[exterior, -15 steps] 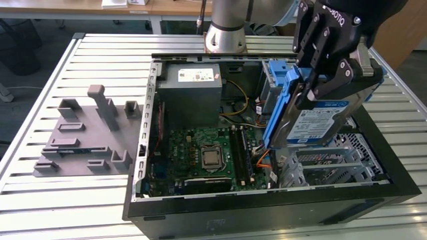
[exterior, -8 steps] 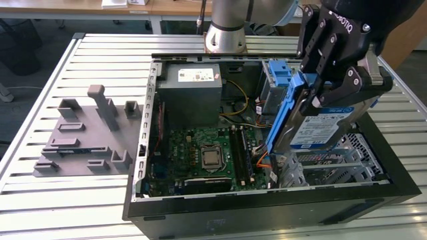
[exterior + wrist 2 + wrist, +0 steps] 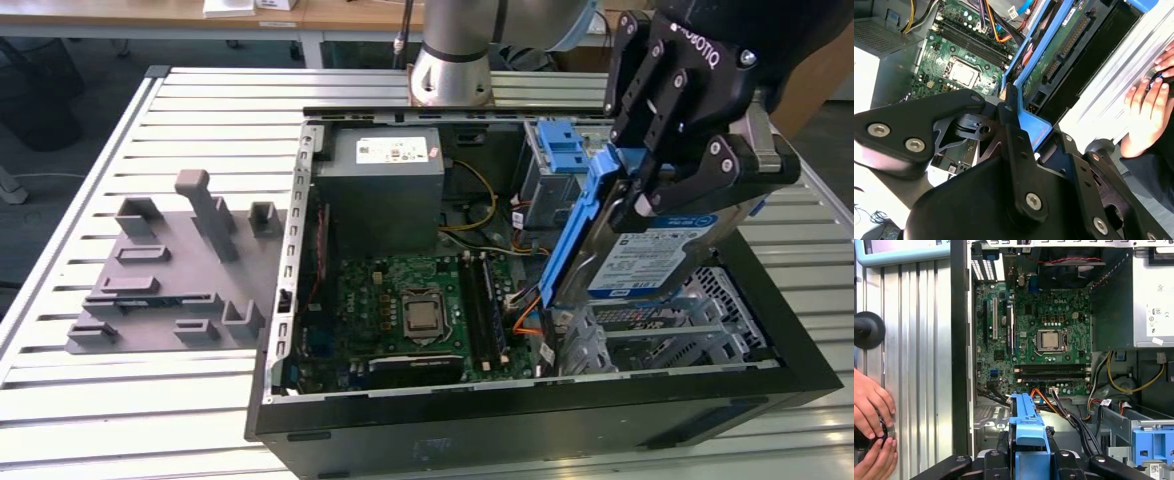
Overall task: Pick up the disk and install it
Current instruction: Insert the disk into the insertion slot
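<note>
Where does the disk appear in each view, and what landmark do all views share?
Exterior view: disk in the gripper, over the case, exterior view's right.
Second wrist view: disk, circuit-board side showing, beyond the gripper.
First wrist view: disk edge-on, in the gripper.
Shared landmark: CPU socket.

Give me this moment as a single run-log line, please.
phase: install | gripper: shut on disk | disk: tilted, above open computer case, not yet seated | person's hand: on slatted table beside case

even bright overhead light, soft shadows, sharp
</note>
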`<state>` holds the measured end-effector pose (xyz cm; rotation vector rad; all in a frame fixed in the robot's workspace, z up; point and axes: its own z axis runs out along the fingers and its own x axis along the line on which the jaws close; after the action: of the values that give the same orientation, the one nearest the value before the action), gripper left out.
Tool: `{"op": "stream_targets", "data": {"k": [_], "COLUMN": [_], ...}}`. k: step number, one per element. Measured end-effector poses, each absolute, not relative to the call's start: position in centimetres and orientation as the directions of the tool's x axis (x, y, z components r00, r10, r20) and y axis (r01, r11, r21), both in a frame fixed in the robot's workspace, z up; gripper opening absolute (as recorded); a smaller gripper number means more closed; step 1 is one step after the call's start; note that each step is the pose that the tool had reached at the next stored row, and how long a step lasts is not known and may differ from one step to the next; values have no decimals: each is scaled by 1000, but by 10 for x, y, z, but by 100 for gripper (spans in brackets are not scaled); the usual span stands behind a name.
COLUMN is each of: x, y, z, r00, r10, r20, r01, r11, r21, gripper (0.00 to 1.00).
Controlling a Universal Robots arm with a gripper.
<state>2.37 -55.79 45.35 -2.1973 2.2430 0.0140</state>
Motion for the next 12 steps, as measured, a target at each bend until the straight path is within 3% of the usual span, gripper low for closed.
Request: {"op": "stream_targets", "data": {"k": [12], "x": [25], "y": [-561], "z": [453], "r00": [-20], "r10": [-1000], "r20": [-7], "r01": [-1000], "r11": [20], "r21": [5], "gripper": [36]}}
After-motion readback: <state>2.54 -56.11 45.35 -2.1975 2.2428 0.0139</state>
